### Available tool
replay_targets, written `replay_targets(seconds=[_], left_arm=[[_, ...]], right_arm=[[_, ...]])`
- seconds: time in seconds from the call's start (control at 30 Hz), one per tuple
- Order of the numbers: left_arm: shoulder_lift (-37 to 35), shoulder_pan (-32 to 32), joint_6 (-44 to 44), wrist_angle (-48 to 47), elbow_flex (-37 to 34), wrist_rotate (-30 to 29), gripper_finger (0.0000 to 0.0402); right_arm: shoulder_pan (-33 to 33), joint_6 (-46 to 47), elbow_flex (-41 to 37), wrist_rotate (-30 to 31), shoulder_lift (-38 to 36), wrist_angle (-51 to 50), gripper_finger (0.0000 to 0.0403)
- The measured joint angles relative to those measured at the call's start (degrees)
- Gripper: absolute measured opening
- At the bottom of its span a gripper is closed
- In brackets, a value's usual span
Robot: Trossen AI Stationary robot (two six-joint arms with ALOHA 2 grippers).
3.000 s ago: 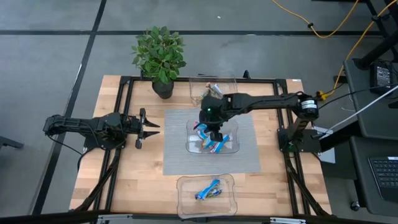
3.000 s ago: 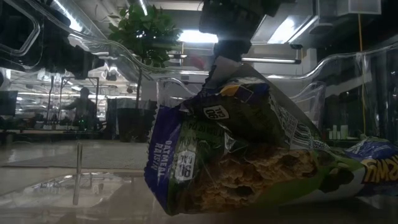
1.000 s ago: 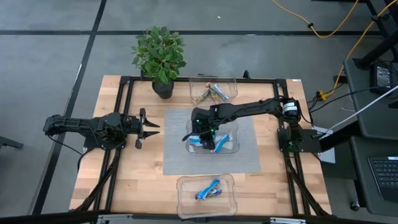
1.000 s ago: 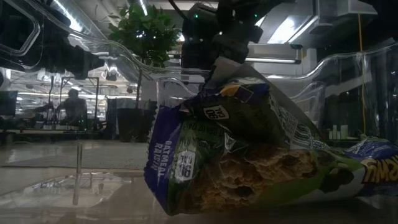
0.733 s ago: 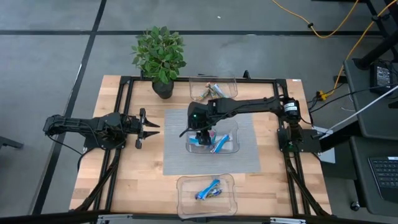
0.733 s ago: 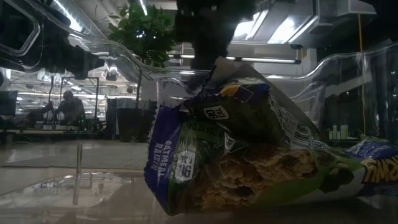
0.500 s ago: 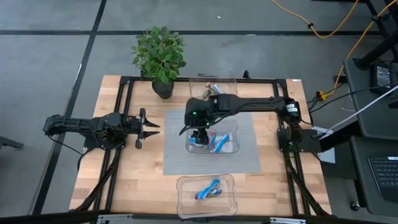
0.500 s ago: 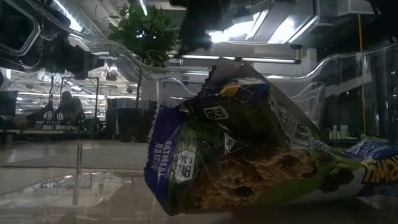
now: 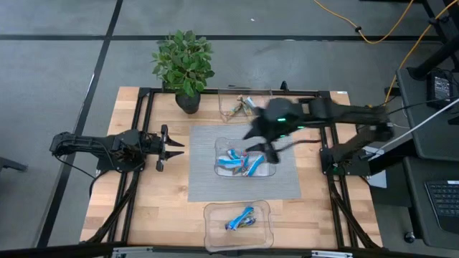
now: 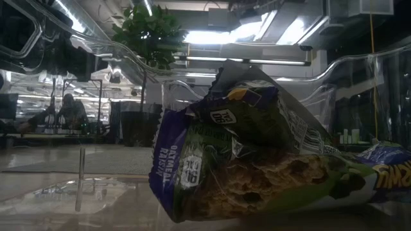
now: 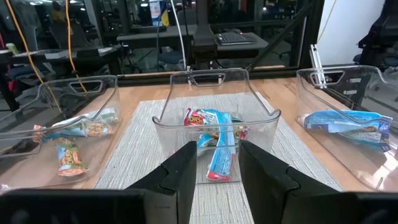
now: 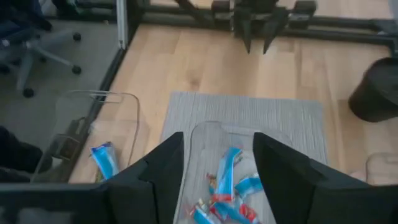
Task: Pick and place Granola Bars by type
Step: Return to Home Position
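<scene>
We are seeing the right gripper (image 9: 264, 147) hanging over the middle bin's (image 9: 217, 169) right part, fingers spread, nothing between them. The left gripper (image 9: 174, 146) is waiting at the mat's (image 9: 204, 185) left edge, fingers also apart and empty. The bars (image 9: 239, 162) are lying in three bins: middle bin, far bin (image 9: 271, 97), near bin (image 9: 208, 233). A plant (image 9: 184, 63) is standing just beside the far bin. In the low view one bar (image 10: 257, 160) is blocking most of the table.

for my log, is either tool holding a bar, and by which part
Nothing held: the right tool and left tool are both open and empty.
</scene>
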Motion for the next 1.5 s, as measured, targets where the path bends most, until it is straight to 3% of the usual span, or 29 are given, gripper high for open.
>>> replay_targets(seconds=[0.13,0.37,0.47,0.7,0.97,1.03,1.23,1.5], left_arm=[[0.0,0.0,0.0,0.0,0.0,0.0,0.0113],[0.0,0.0,0.0,0.0,0.0,0.0,0.0113],[0.0,0.0,0.0,0.0,0.0,0.0,0.0113],[0.0,0.0,0.0,0.0,0.0,0.0,0.0113],[0.0,0.0,0.0,0.0,0.0,0.0,0.0113],[0.0,0.0,0.0,0.0,0.0,0.0,0.0113],[0.0,0.0,0.0,0.0,0.0,0.0,0.0113],[0.1,0.0,0.0,0.0,0.0,-0.1,0.0113]], right_arm=[[-0.1,1.8,-14.6,0.1,-14.1,7.6,0.0192],[-1.0,4.1,-44.0,0.1,-40.9,35.3,0.0192],[-1.1,4.5,-54.0,0.1,-50.7,42.5,0.0193],[-1.1,8.0,-71.7,-1.9,-69.3,46.6,0.0206],[-1.1,7.9,-84.4,-2.5,-86.7,49.6,0.0213],[-1.1,7.2,-87.0,-2.0,-89.3,50.6,0.0213],[-1.0,5.7,-91.9,-5.5,-88.7,58.4,0.0213],[-1.0,1.9,-99.9,-5.5,-89.1,63.3,0.0213]])
